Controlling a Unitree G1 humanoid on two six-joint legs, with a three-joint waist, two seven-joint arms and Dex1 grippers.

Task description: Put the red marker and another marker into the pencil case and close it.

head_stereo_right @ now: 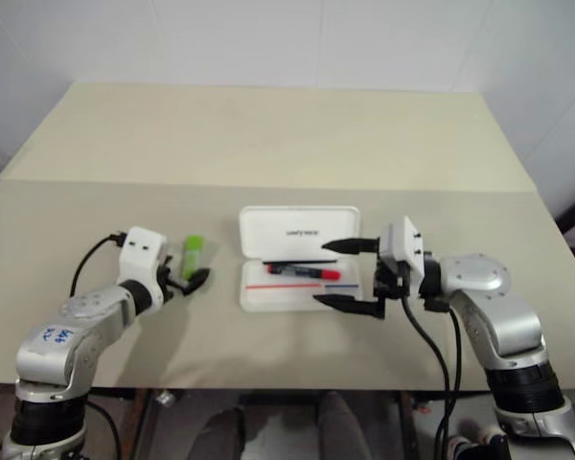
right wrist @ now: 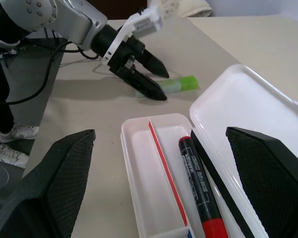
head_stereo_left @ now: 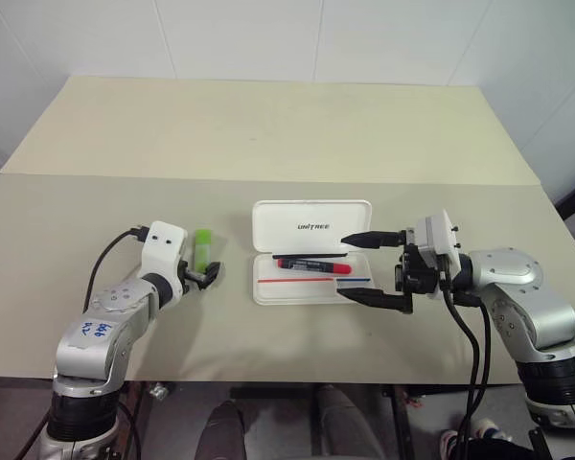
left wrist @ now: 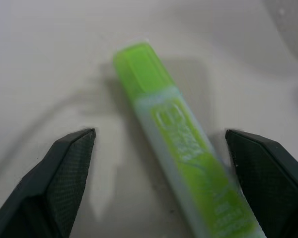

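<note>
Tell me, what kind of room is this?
Probably a lab or test room: a plain table by bare white walls, with just a pencil case and markers set out for practice.

head pair: high, forward-down, whole table (head_stereo_left: 268, 125) | wrists: low, close | shared: tabletop

pencil case (head_stereo_left: 311, 226): glossy white plastic | table (head_stereo_left: 268, 125): matt beige | pincer fingers (left wrist: 64, 168): textured black
</note>
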